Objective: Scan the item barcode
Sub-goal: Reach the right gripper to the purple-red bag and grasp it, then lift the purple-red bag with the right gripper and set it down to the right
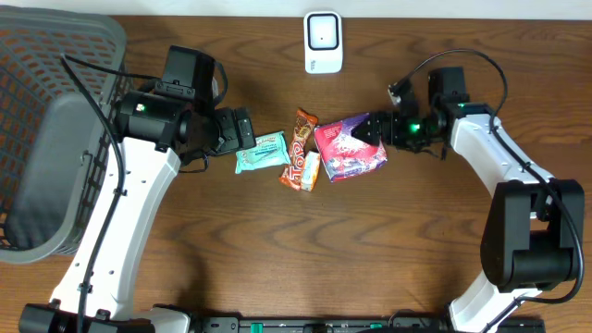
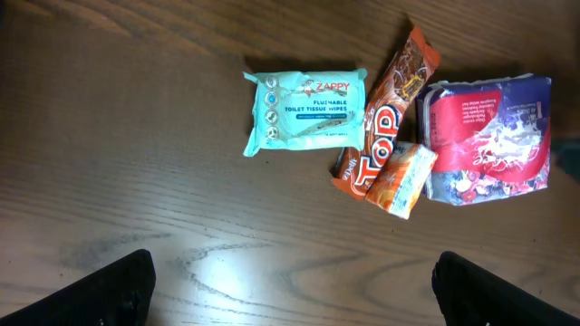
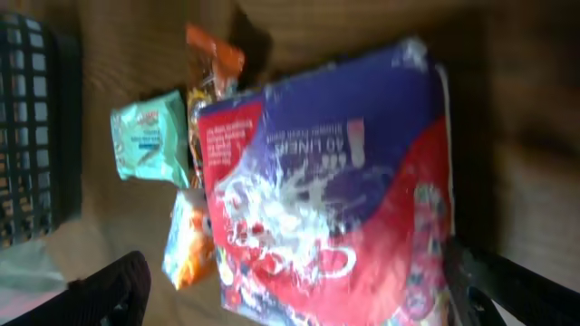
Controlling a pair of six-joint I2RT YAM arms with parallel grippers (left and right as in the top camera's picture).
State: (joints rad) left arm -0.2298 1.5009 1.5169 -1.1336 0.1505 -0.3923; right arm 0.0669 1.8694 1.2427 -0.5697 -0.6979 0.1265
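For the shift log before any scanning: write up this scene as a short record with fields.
scanner: white, far side, centre
basket: grey, left side
items: wipes pack, snack bar, small orange packet, red and blue pack, clustered in the middle
left gripper: open, near wipes pack
right gripper: open, at the right edge of the red and blue pack

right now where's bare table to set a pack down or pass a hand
Widest bare patch: the table in front of the packs, between the left arm and right arm. Also the far right corner beyond the scanner. Crowded in the middle: wipes, candy bar, orange packet and red pack lie bunched together.
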